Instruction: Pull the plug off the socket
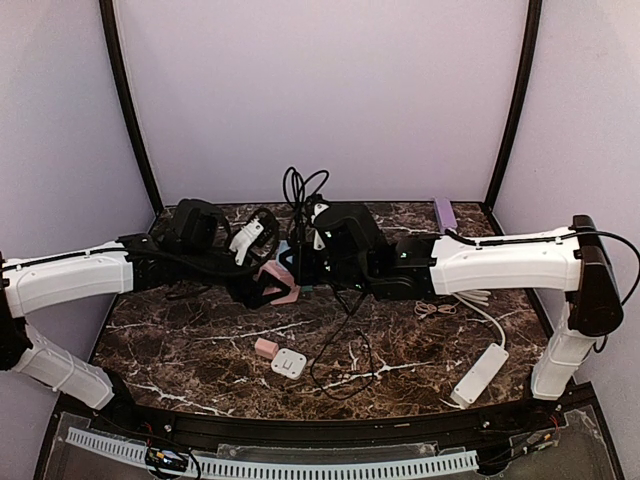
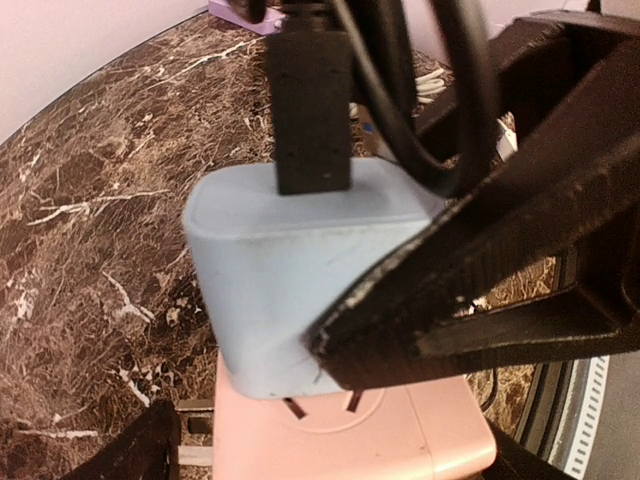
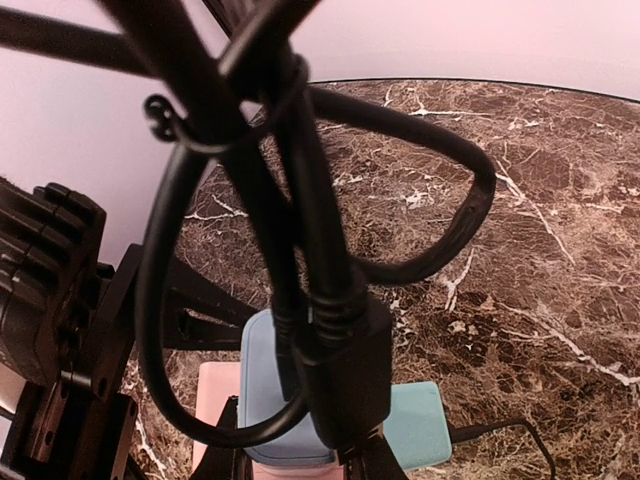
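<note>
The pink cube socket (image 1: pixel 284 294) is held up above the table. It fills the bottom of the left wrist view (image 2: pixel 350 440), one outlet face with slanted slots towards the camera. A pale blue plug block (image 2: pixel 270 290) sits on top of it, with a black connector (image 2: pixel 312 110) and black cables stuck in its upper face. My left gripper (image 2: pixel 335 455) is closing on the socket's sides. My right gripper (image 3: pixel 300 465) comes down through the cables and is shut on the blue plug (image 3: pixel 262 400); one of its fingers (image 2: pixel 480 290) presses the plug's right side. I see no gap between plug and socket.
A teal block (image 3: pixel 420 425) lies beside the socket. A small flat pink block (image 1: pixel 265 347) and a white square adapter (image 1: pixel 289 363) lie nearer the front, with a loose black cable. A long white power strip (image 1: pixel 480 373) lies front right. A purple item (image 1: pixel 444 213) lies at the back.
</note>
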Robot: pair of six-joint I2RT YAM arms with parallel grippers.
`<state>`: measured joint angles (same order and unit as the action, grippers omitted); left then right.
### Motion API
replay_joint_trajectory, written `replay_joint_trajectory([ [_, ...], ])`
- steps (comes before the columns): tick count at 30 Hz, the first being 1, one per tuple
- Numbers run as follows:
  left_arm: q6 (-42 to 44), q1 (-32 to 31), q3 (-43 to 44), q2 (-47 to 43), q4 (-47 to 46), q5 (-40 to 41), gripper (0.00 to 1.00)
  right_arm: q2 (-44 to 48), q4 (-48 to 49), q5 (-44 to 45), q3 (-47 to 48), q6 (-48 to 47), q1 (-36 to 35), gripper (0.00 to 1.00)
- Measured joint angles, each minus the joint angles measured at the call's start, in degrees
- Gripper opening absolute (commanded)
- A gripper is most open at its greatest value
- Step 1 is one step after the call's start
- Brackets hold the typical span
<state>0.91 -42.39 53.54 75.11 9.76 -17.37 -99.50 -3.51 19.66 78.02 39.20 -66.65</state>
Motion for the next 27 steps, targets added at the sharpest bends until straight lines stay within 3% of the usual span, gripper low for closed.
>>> replay_joint_trajectory([
  [16, 0.02, -0.26, 0.02, 0.09, 0.28, -0.22, 0.33, -0.04, 0.0, 0.28, 0.0, -0.2, 0.0, 0.0],
  [27, 0.04, -0.26, 0.0, 0.09, 0.66, -0.35, 0.17, 0.85, 6.14, -6.69, -4.26, 2.82, 2.89, 0.0],
])
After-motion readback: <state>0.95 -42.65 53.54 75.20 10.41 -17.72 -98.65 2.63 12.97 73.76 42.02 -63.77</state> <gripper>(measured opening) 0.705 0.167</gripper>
